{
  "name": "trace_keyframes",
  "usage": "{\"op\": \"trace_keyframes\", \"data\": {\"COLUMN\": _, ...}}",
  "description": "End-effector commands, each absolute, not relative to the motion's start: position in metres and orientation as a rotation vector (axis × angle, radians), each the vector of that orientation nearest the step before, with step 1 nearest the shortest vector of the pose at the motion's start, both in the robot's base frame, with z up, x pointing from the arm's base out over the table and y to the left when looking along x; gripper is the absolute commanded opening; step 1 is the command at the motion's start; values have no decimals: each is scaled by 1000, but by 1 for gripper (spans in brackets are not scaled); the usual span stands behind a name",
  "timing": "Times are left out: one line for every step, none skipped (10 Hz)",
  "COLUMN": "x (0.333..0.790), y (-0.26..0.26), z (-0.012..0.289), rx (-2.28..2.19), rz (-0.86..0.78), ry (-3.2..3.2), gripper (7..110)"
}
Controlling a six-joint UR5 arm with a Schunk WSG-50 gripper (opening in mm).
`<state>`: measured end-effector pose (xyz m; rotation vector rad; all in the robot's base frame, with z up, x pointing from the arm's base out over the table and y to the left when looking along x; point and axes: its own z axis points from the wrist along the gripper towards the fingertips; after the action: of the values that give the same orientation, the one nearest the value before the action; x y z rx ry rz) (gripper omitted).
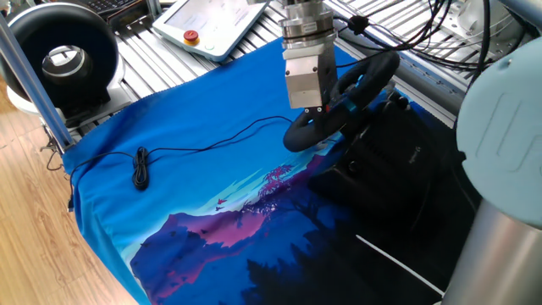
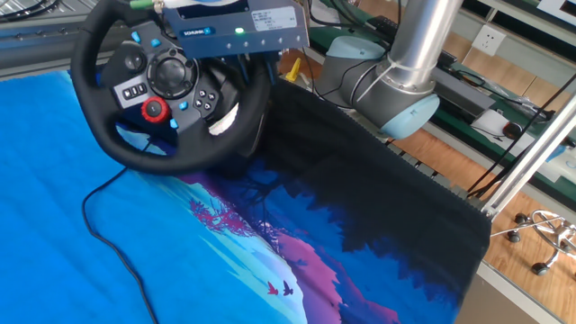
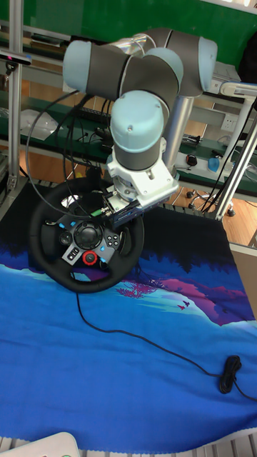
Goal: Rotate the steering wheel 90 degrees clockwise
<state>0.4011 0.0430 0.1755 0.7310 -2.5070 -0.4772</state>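
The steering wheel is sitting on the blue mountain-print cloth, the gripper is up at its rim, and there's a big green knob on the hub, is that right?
Not quite: the big knob on the hub is red, not green, as the other fixed view shows. The rest stands: the steering wheel sits on the blue mountain-print cloth with the gripper at its rim.
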Motion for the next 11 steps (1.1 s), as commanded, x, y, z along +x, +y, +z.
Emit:
{"op": "trace_keyframes", "data": {"x": 406, "y": 42, "z": 169, "rx": 741, "rz": -463, "ry": -2542, "gripper": 7}}
{"op": "trace_keyframes", "data": {"x": 402, "y": 40, "z": 168, "rx": 766, "rz": -486, "ry": -2535, "gripper": 7}}
{"op": "trace_keyframes", "data": {"x": 398, "y": 37, "z": 170, "rx": 774, "rz": -497, "ry": -2521, "gripper": 7}}
{"op": "trace_keyframes", "data": {"x": 395, "y": 34, "z": 172, "rx": 767, "rz": -486, "ry": -2513, "gripper": 44}}
{"op": "trace_keyframes", "data": {"x": 393, "y": 33, "z": 175, "rx": 765, "rz": -486, "ry": -2503, "gripper": 44}}
{"op": "trace_keyframes", "data": {"x": 390, "y": 35, "z": 179, "rx": 763, "rz": -487, "ry": -2494, "gripper": 44}}
{"op": "trace_keyframes", "data": {"x": 388, "y": 35, "z": 183, "rx": 758, "rz": -478, "ry": -2490, "gripper": 44}}
{"op": "trace_keyframes", "data": {"x": 386, "y": 34, "z": 186, "rx": 752, "rz": -466, "ry": -2488, "gripper": 44}}
{"op": "trace_keyframes", "data": {"x": 385, "y": 32, "z": 187, "rx": 749, "rz": -459, "ry": -2486, "gripper": 44}}
{"op": "trace_keyframes", "data": {"x": 384, "y": 30, "z": 188, "rx": 746, "rz": -452, "ry": -2483, "gripper": 44}}
{"op": "trace_keyframes", "data": {"x": 378, "y": 27, "z": 194, "rx": 738, "rz": -447, "ry": -2465, "gripper": 44}}
